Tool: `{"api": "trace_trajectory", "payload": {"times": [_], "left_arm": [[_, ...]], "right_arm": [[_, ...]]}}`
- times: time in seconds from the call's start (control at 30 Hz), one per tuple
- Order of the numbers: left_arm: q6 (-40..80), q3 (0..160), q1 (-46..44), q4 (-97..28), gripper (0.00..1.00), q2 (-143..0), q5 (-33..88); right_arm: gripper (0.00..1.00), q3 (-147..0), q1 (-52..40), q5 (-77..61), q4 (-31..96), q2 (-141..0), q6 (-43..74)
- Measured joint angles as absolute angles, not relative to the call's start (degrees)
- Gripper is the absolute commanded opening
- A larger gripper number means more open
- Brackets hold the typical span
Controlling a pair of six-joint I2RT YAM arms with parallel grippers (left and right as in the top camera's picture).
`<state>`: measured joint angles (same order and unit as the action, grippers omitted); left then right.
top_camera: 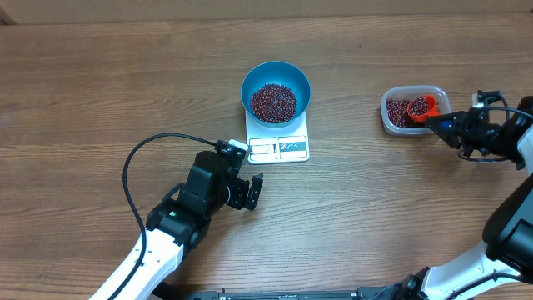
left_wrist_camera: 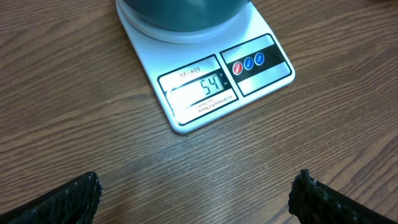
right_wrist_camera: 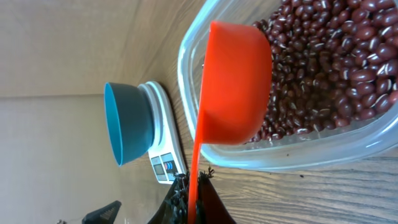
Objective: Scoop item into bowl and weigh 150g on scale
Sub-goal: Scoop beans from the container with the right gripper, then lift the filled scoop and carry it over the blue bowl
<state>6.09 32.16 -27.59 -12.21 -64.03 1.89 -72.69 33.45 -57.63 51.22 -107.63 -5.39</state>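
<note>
Red scoop, clenched by the right gripper, hovers over the bean tub; left gripper gapes beside the scale.

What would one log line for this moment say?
right gripper: shut on scoop at tub | left gripper: open, facing scale | bowl with beans on scale

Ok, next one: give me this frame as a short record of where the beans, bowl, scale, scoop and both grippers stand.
beans: some in the blue bowl, more in the clear tub
bowl: upright on the scale
display: reads 54, partly under glare
scoop: red cup raised over the tub
right gripper: shut on the scoop's handle
left gripper: open, empty, in front of the scale
</note>
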Motion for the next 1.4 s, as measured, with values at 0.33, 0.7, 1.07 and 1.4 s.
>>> {"api": "trace_trajectory", "payload": {"times": [0.33, 0.7, 1.07, 1.4], "left_arm": [[6.09, 32.16, -27.59, -12.21, 1.0, -64.03, 1.89], [6.07, 32.16, -27.59, -12.21, 1.0, -64.03, 1.89], [6.07, 32.16, -27.59, -12.21, 1.0, -64.03, 1.89], [6.09, 32.16, -27.59, -12.21, 0.99, -64.05, 1.89]], "right_arm": [[0.04, -72.66, 33.71, -63.35, 52.58, -107.63, -9.28], [0.04, -72.66, 33.69, -72.66, 53.45, -107.63, -12.25], [0.04, -72.77, 25.87, -78.65, 53.49, -107.63, -12.08], [0.04, -79.59, 13.65, -77.3, 53.04, -107.63, -6.92]]}}
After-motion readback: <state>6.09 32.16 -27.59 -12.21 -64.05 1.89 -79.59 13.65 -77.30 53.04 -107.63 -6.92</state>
